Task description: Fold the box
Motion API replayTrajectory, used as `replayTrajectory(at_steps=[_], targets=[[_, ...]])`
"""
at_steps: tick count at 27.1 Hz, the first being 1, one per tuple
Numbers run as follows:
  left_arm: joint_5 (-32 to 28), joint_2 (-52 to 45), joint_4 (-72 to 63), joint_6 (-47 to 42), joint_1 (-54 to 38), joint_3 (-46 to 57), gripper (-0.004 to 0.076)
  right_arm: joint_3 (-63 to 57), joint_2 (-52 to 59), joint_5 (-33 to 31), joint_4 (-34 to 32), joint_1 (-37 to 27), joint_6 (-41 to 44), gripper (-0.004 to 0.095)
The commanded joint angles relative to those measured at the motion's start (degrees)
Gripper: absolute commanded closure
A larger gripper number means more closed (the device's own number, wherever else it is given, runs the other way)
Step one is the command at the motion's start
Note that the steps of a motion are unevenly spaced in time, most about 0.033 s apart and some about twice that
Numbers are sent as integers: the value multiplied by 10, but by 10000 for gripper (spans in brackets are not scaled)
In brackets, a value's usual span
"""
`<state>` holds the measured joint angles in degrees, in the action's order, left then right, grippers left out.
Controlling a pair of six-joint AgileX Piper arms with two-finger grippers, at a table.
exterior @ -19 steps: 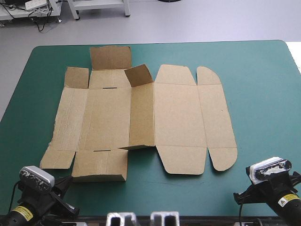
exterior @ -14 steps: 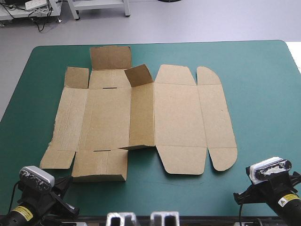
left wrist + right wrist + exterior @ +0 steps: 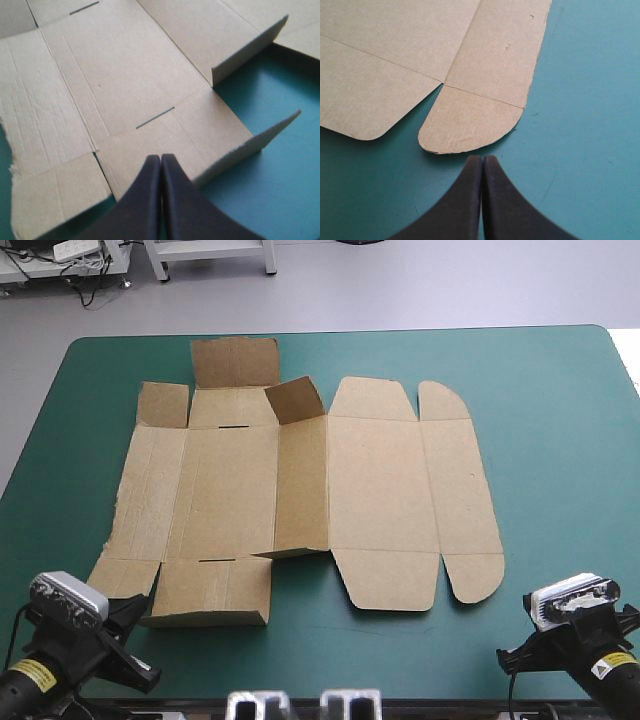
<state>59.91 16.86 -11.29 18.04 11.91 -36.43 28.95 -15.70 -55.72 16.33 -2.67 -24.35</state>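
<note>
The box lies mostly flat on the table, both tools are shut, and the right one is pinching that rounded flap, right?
Not quite. The right tool is not pinching the rounded flap: the right wrist view shows its tip short of the flap, over bare cover. The rest holds: the box lies mostly flat and the left tool is shut too.

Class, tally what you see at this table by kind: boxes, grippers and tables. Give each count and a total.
box: 1
Grippers: 2, the left gripper and the right gripper, both shut
table: 1
Total: 4
</note>
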Motion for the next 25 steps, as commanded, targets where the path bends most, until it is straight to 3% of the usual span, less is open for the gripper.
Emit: replayTrajectory(at_steps=[1,7,10,13,15,20,25], targets=[[-47,71,3,23,2,-83,734,13,-6,43,9,1,-4,918],[-91,191,125,4,2,-192,734,13,-6,55,9,1,-4,918],[-107,249,263,-99,1,-224,734,13,-6,59,9,1,-4,918],[-81,313,467,-240,0,-245,734,13,-6,59,7,1,-4,918],[-72,334,519,-274,-5,-245,733,13,-6,59,7,1,-4,918],[-67,400,497,-259,-82,-245,709,13,-6,60,7,1,-4,918],[-69,488,294,-113,-277,-245,710,13,-6,60,3,1,-4,918]])
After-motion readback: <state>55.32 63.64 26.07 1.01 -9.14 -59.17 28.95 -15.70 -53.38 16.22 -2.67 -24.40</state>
